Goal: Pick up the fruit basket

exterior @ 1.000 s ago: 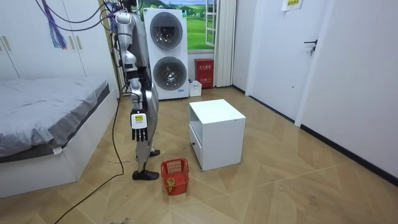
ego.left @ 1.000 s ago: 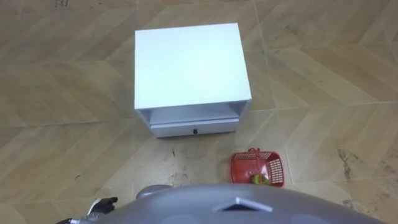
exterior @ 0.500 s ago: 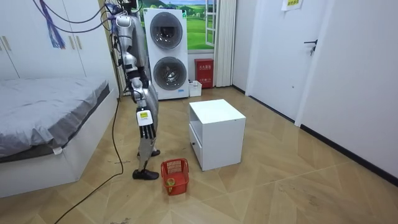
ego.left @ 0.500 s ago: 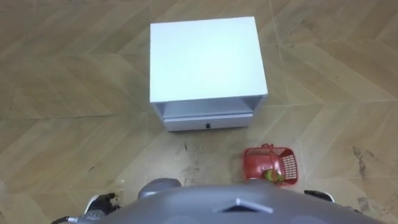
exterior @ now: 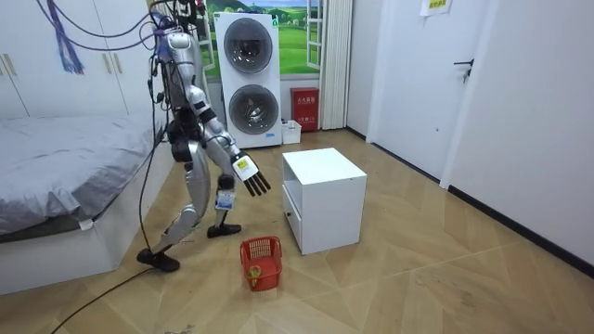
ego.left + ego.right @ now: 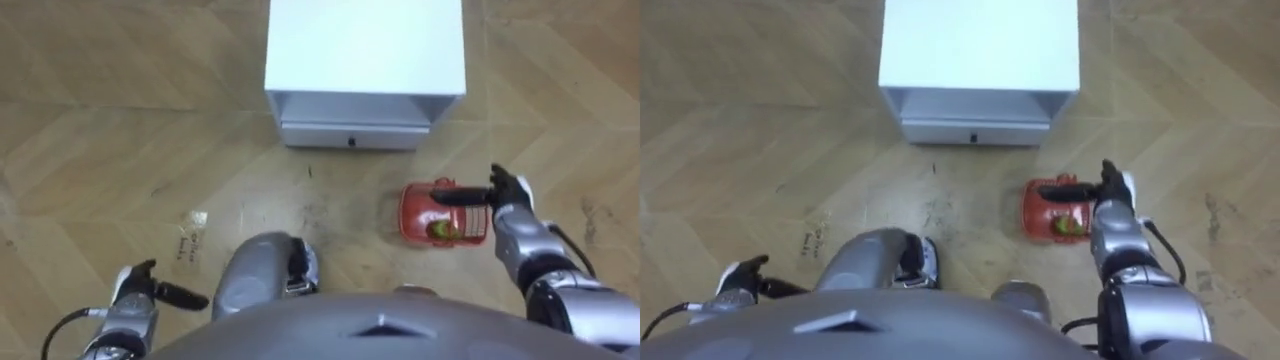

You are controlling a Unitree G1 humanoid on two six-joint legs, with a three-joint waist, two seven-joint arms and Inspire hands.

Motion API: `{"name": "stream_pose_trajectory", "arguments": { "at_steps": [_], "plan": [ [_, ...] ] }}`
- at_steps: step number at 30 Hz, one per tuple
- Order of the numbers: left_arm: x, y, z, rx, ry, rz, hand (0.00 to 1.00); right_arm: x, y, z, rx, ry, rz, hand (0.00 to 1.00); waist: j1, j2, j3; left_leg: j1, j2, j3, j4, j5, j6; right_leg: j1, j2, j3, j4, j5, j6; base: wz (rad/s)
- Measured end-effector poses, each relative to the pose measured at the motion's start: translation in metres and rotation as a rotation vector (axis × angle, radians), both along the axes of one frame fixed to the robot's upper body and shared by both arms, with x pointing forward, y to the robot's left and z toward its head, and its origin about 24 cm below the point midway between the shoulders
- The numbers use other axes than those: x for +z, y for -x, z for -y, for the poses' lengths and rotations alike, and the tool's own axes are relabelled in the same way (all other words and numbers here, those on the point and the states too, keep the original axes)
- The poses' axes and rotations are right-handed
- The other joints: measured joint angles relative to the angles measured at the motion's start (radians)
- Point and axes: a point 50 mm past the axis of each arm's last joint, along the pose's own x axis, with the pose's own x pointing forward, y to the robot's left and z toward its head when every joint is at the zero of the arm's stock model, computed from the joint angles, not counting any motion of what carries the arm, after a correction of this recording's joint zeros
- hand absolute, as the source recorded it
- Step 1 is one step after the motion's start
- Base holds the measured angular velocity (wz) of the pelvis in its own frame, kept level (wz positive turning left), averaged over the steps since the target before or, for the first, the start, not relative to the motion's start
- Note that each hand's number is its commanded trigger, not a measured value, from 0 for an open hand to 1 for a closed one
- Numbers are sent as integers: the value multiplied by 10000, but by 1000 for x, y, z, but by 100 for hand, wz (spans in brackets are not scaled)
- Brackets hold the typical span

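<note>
The fruit basket [image 6: 445, 212], red and latticed, is seen on the wooden floor [image 6: 90, 150] in front of the white cabinet [image 6: 365, 45]. It lies off the right end of the cabinet's drawer [image 6: 320, 135] and apart from it. A greenish fruit [image 6: 437, 230] is seen inside the basket, at the side farther from the cabinet.

The right hand [image 6: 510, 192] is held out in front of the cabinet, beyond its right front corner. Its fingers [image 6: 460, 197] are stretched straight and held open, pointing across the top of the basket, and nothing is held in them. In the room view this hand is shown about level with the cabinet's top, well above the basket and not touching it.

The left hand [image 6: 135, 292] is seen farther back from the cabinet, off its left front corner. Its fingers are loosely extended and nothing is held.

In the room view the robot is shown facing the cabinet's drawer side. It is bent forward, with one leg set toward the cabinet and the other stretched out behind. Two stacked washing machines [image 5: 249, 79] are seen against the wall behind the cabinet. A bed [image 5: 74, 158] is seen beyond the robot, on the side away from the cabinet.
</note>
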Motion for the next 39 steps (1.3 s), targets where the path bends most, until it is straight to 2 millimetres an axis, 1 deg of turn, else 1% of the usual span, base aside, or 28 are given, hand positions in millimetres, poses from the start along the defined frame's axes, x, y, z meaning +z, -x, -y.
{"name": "stream_pose_trajectory", "arguments": {
  "at_steps": [1,2,3,4,5,6,7,9,10,11,12,14,16,19,20,21,25,26,27,29,31,32,33,34,35,37,38,39],
  "plan": [
    [6,-19,-4,-142,-278,395,0,4,-5,2,-173,170,237,0,-35,-232,146,-678,5,402,1109,-464,199,-456,-348,-4,1327,-593,-24,53],
    [9,-26,-3,-234,-376,567,0,7,-8,5,-245,289,367,0,-6,-252,163,-1066,53,444,1704,-707,247,-735,-411,-8,1838,-920,-52,38],
    [11,-32,-3,-297,-544,749,0,13,-17,6,-332,400,733,0,88,-224,180,-1736,293,567,2810,-1172,310,-1303,-462,54,2929,-1376,-147,-3],
    [11,-33,-4,-300,-599,756,0,15,-21,5,-344,428,906,0,156,-219,183,-1998,385,611,3305,-1396,321,-1595,-547,70,3482,-1542,-192,-27],
    [11,-30,-6,-166,-679,697,0,21,-29,4,-331,409,1216,0,208,-225,181,-2403,474,690,4138,-1850,271,-2021,-838,32,4521,-1797,-312,-23],
    [9,-23,-7,-84,-774,528,0,26,-34,4,-361,422,1540,0,187,-252,172,-2725,471,849,4790,-2177,383,-2270,-1150,65,5514,-1982,-242,-13],
    [9,-23,-6,1,-785,548,0,28,-36,5,-373,478,1673,0,152,-258,178,-2873,467,943,5115,-2305,469,-2418,-1268,145,5999,-2047,-214,9],
    [7,-15,-9,522,-804,474,0,35,-42,6,-358,598,2084,0,-17,-291,190,-3442,461,1188,6236,-2745,652,-3009,-1481,675,7615,-2173,-161,23],
    [7,-13,-12,797,-860,541,0,37,-45,6,-375,593,2228,0,-96,-334,200,-3757,456,1257,6749,-2902,666,-3292,-1621,826,8339,-2173,-160,26],
    [8,-13,-13,915,-894,592,0,39,-46,6,-369,601,2298,0,-115,-375,220,-3900,459,1291,6990,-2964,679,-3433,-1664,890,8672,-2173,-160,27],
    [9,-12,-17,1072,-988,673,0,42,-49,6,-328,607,2483,0,-141,-470,258,-4188,458,1369,7441,-3067,699,-3702,-1696,1096,9328,-2173,-160,22],
    [8,-7,-17,1129,-1056,568,0,48,-53,5,-272,631,2794,0,-324,-500,261,-4536,460,1439,8070,-3211,778,-3949,-1840,1181,10203,-2174,-158,32],
    [5,0,-16,955,-1211,274,0,50,-55,6,-285,618,2952,0,-495,-613,299,-4784,470,1532,8767,-3384,801,-4022,-1963,1322,11136,-2173,-159,30],
    [2,11,-15,672,-1254,1,0,51,-55,7,-433,510,2989,0,-631,-689,328,-4980,525,1528,9346,-3527,834,-4014,-1971,1387,11859,-2180,-172,15],
    [1,15,-14,532,-1255,-98,0,51,-55,8,-499,535,2998,0,-684,-774,344,-5045,581,1561,9523,-3574,814,-4063,-2001,1438,12127,-2192,-193,3],
    [0,19,-13,390,-1281,-247,0,52,-56,8,-564,533,3060,0,-708,-874,335,-5149,672,1596,9618,-3602,774,-4188,-2004,1495,12351,-2222,-174,0],
    [-3,31,-12,257,-1252,-599,0,56,-57,8,-651,463,3315,0,-970,-1105,326,-5309,708,1543,9828,-3537,539,-4310,-1918,1548,12757,-2242,-188,6],
    [-4,36,-12,262,-1226,-678,0,54,-53,11,-781,424,3262,0,-970,-1140,313,-5313,709,1468,9891,-3524,387,-4256,-1884,1509,12817,-2251,-207,0],
    [-4,38,-12,253,-1213,-680,0,51,-50,12,-907,381,3177,0,-969,-1183,286,-5308,728,1437,9934,-3503,332,-4224,-1827,1511,12869,-2305,-319,0],
    [-6,44,-10,145,-1161,-859,0,48,-44,16,-1031,406,3054,0,-975,-1192,293,-5314,723,1398,10036,-3501,257,-4136,-1762,1514,12968,-2428,-480,0],
    [-7,46,-9,-32,-1145,-978,0,48,-43,18,-1057,405,3030,0,-976,-1210,302,-5420,635,1359,10147,-3511,69,-4199,-1760,1639,13180,-2568,-571,-4],
    [-7,49,-9,-74,-1131,-1053,0,49,-43,19,-977,472,3013,0,-978,-1206,302,-5579,563,1254,10275,-3520,-100,-4264,-1765,1681,13353,-2688,-629,-8],
    [-7,50,-10,-78,-1109,-1102,0,49,-43,19,-901,523,2981,0,-990,-1206,301,-5771,400,1055,10441,-3524,-341,-4294,-1768,1690,13575,-2806,-681,-9],
    [-7,51,-10,-86,-1067,-1132,0,49,-43,19,-852,542,2974,0,-995,-1214,299,-5865,335,964,10528,-3523,-441,-4309,-1769,1705,13686,-2852,-705,-8],
    [-7,53,-9,-112,-966,-1183,0,49,-43,19,-865,527,2978,0,-993,-1232,295,-6023,223,824,10716,-3529,-645,-4316,-1769,1758,13934,-2950,-735,-5],
    [-8,54,-8,-174,-777,-1233,0,48,-42,20,-940,453,2973,0,-1068,-1277,290,-6224,77,750,11008,-3526,-818,-4160,-1771,1775,14309,-3094,-766,3],
    [-10,54,-3,-218,-588,-1214,0,50,-42,24,-945,468,2977,0,-1091,-1140,336,-6367,127,597,11261,-3516,-852,-4117,-1588,1736,14503,-3116,-754,-7],
    [-12,55,2,-282,-304,-1229,0,50,-42,25,-941,374,2963,0,-1031,-1068,354,-6534,49,369,11282,-3406,-1094,-4187,-1412,1762,14511,-3166,-754,-14]
  ]
}}
